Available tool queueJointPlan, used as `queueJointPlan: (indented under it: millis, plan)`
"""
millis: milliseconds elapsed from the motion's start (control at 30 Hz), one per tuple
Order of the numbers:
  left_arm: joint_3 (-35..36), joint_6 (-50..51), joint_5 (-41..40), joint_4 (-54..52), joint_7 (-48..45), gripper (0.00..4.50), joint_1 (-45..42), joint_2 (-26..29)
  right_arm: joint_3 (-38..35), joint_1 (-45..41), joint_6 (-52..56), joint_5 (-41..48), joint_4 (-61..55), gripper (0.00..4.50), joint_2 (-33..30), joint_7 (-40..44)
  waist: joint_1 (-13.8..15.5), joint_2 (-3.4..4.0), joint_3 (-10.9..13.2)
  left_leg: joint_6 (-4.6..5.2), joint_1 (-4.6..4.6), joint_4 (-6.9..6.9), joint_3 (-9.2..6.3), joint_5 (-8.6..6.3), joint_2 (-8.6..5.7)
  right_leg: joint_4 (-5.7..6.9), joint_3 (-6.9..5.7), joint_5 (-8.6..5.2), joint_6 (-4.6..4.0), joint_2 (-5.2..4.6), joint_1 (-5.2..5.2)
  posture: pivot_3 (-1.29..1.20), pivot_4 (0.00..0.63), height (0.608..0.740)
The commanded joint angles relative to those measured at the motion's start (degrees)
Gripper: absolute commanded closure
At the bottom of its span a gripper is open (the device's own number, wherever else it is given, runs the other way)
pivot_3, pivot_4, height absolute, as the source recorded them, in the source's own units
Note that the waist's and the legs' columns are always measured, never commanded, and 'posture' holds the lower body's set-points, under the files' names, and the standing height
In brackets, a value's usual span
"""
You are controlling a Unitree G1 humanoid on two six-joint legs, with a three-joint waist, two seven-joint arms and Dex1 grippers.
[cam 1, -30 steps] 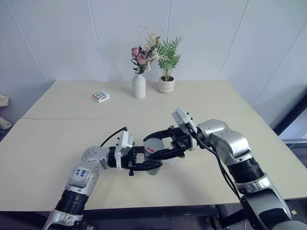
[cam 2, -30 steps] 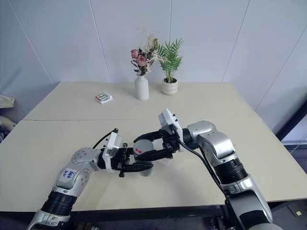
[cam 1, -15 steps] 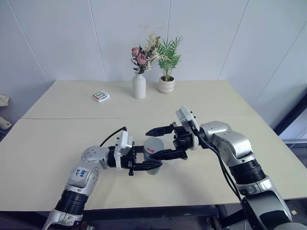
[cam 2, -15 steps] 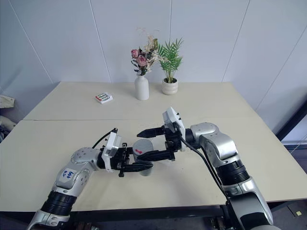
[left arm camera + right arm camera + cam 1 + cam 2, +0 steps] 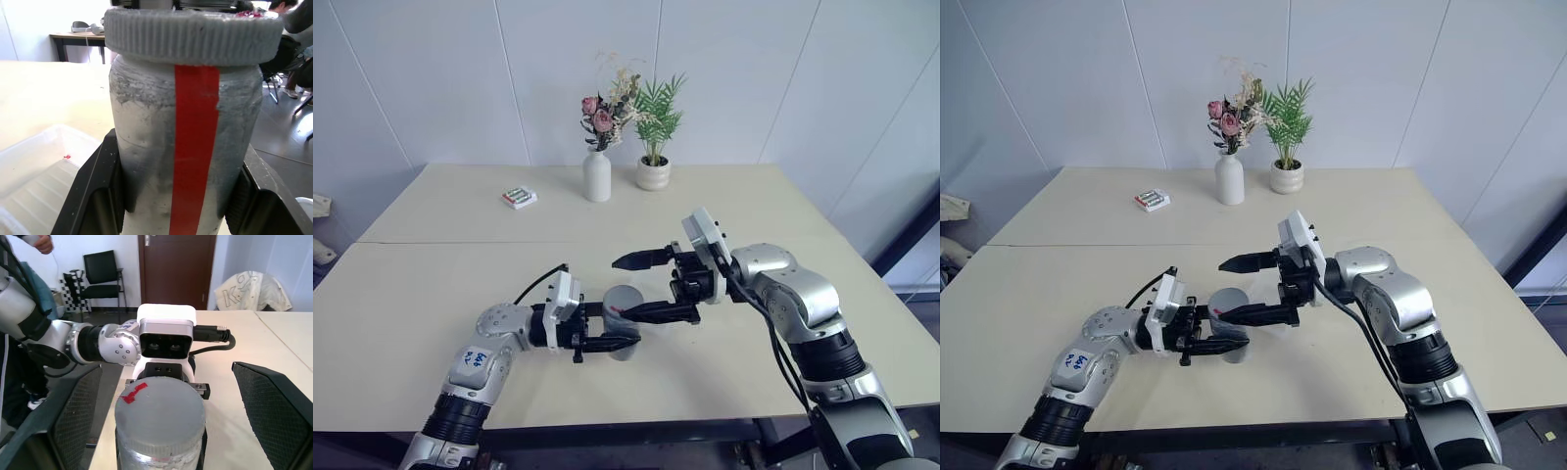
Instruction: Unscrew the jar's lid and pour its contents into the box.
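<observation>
beige table fills mid frame below white walls. left gripper, low centre, has its fingers pinching the jar upright, lid on. right gripper, just right of centre, has its jaws spread wide, one finger above the lid, one beside it. box lies near the jar.

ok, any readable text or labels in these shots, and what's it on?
"K9", followed by letters I can't make out: on the white cloth draped at the back of the room.
Small box on the table: print too small to read.
Jar red strip and lid red mark: plain colour, no text.
</observation>
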Motion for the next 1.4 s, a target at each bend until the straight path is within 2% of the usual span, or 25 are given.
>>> queueJointPlan:
  millis: [33,267,700,1400]
  plan:
    - [1.06,0.11,-1.29,-3.12,0.74,2.46,0.36,0.09,0.53,0.48,-0.29,-1.80,-2.36,0.03,0.33,-3.10,0.08,0.00,0.00,0.00,0.00,0.00,0.00,0.00,0.00,0.00,0.00,0.00,0.00,0.00,0.00,0.00,0.150,0.740]
    - [0.57,0.52,-1.24,-3.42,1.41,2.46,0.34,-0.34,1.36,0.77,-0.03,-3.27,-1.67,0.03,2.24,-7.52,0.00,0.00,0.00,0.00,0.00,0.00,0.00,0.00,0.00,-0.01,0.00,0.00,0.00,0.00,0.00,0.00,0.150,0.740]
    - [0.21,0.56,-1.16,-3.54,1.70,2.46,0.49,-0.41,-1.29,0.92,0.66,-1.77,-1.32,0.03,1.71,-8.76,0.04,0.00,0.00,0.00,-0.01,0.00,0.00,0.00,0.00,-0.01,-0.01,0.00,0.00,0.00,0.00,0.00,0.150,0.740]
    - [0.78,0.79,-1.25,-4.15,2.46,2.46,1.05,-0.47,-9.35,6.20,1.16,1.50,-0.49,0.03,-8.07,-8.26,0.06,0.00,0.00,0.00,0.00,-0.01,0.01,0.00,0.00,-0.05,0.01,0.00,0.00,0.01,0.01,0.00,0.150,0.740]
